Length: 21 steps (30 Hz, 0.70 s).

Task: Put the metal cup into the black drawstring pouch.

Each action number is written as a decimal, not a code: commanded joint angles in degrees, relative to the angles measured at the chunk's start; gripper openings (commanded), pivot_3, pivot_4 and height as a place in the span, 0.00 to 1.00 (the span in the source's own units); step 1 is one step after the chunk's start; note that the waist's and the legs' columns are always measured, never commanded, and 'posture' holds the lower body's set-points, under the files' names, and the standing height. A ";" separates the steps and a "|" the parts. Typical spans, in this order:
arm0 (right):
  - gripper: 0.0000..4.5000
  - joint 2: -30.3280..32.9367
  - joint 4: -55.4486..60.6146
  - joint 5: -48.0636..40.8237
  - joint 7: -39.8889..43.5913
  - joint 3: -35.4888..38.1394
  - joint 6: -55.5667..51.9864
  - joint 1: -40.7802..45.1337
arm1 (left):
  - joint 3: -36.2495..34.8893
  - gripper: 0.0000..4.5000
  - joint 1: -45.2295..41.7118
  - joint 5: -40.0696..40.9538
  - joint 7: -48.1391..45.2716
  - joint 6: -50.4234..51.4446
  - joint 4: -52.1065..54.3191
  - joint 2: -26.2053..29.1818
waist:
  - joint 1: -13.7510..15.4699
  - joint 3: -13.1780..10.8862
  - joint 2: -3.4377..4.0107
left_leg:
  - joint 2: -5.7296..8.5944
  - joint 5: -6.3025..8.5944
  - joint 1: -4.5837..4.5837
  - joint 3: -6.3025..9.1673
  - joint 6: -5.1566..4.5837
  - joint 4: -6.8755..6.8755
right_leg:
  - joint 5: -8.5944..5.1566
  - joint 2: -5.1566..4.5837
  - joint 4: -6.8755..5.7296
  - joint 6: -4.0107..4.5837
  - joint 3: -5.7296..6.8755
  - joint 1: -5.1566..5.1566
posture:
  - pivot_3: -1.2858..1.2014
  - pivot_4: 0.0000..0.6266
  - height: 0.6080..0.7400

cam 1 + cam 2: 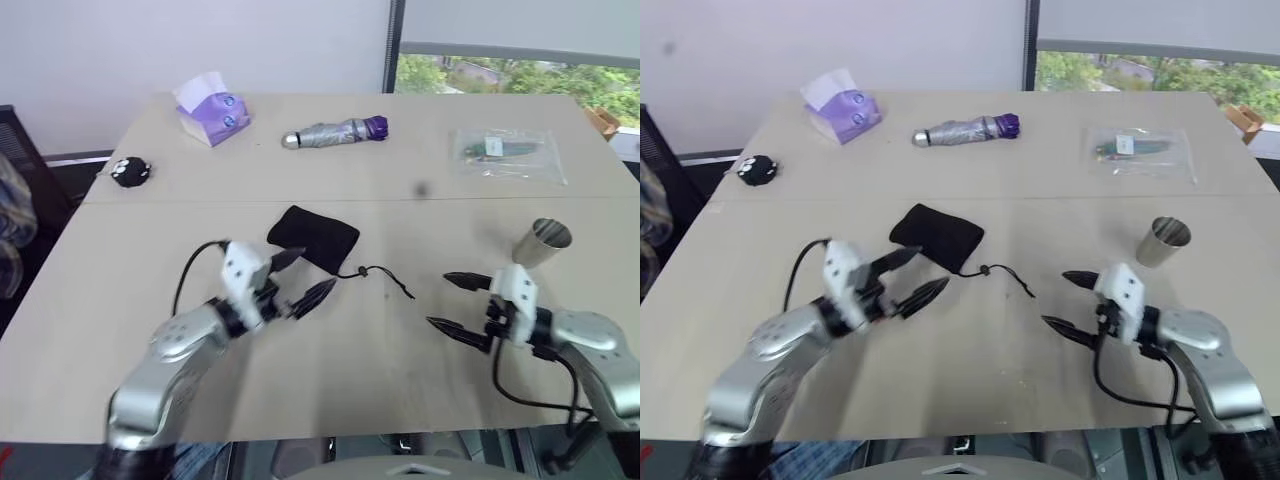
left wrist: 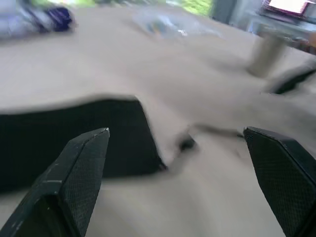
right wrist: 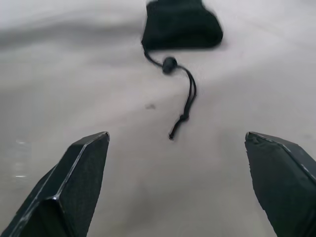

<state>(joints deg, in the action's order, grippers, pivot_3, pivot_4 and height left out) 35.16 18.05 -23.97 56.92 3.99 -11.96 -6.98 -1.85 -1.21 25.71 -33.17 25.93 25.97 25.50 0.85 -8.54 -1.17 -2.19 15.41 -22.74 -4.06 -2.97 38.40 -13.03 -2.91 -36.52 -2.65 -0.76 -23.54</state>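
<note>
Left gripper [image 1: 303, 276] wide open, empty, low over table [image 1: 120, 330], tips just short of pouch [image 1: 314, 236] near edge. Right gripper [image 1: 452, 303] also wide open, empty, pointing toward pouch cord [image 3: 183, 94]; cup [image 1: 541, 243] stands upright just beside and behind it, untouched. Pouch lies flat, mouth toward toggle [image 3: 169, 64], cord trailing right.

Step judged: reach, nothing grasped yet. Advice: left pins or lifts pouch at mouth edge, not cord; right swings back to cup, grips wall mid-height, keeps it upright. Risk: soft pouch sliding, cup tipping.
</note>
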 commanded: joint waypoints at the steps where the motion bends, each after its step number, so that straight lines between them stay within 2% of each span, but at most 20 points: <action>1: 0.99 0.48 3.16 -2.69 0.00 5.35 2.62 -4.30 | 4.87 1.00 -3.18 -5.69 4.54 1.18 -1.70 -1.53 | -0.28 0.00 0.01 | -0.01 0.00 0.00 -0.03 0.00 0.01 | 0.00 0.03 0.00 0.00 -0.06 -0.01 | 0.52 0.24 1.00; 6: 0.99 0.04 3.98 -3.87 -1.93 6.63 1.55 -5.72 | 9.05 1.00 -9.54 -10.69 9.03 4.53 -5.76 -4.17 | -0.29 -0.01 -0.02 | -0.03 0.00 0.02 -0.08 0.00 0.04 | 0.00 0.07 -0.04 -0.01 -0.15 -0.05 | 0.52 0.24 1.00; 12: 0.99 0.82 4.23 -4.30 -2.16 7.45 1.27 -6.31 | 9.50 1.00 -9.05 -14.25 12.39 5.72 -5.95 -5.33 | -0.18 -0.01 -0.02 | -0.03 0.00 0.01 -0.07 0.00 0.04 | -0.01 0.08 -0.07 -0.01 -0.16 -0.07 | 0.52 0.24 1.00; 17: 1.00 1.51 3.32 -4.75 -1.60 8.13 1.53 -6.22 | 9.79 0.52 -6.99 -17.97 15.29 6.45 -5.02 -5.00 | -0.11 -0.01 -0.02 | -0.06 0.00 -0.01 -0.07 0.00 0.04 | -0.01 0.06 -0.06 -0.01 -0.17 -0.07 | 0.52 0.24 1.00; 21: 1.00 1.81 2.25 -4.52 -1.12 7.99 2.09 -5.51 | 10.04 0.09 -7.28 -20.02 16.69 6.80 -5.44 -5.53 | -0.06 -0.01 -0.03 | -0.08 0.00 0.01 -0.06 0.00 0.07 | -0.01 0.02 -0.09 -0.01 -0.17 -0.06 | 0.52 0.24 1.00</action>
<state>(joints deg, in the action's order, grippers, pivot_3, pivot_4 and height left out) 36.38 19.77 -27.71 55.55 10.21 -10.88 -12.94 8.30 -8.03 6.81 -17.22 33.00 18.60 20.08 0.79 -8.55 -1.20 -2.26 15.41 -22.74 -4.12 -2.97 38.48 -13.04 -2.91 -36.63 -2.66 -0.94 -23.60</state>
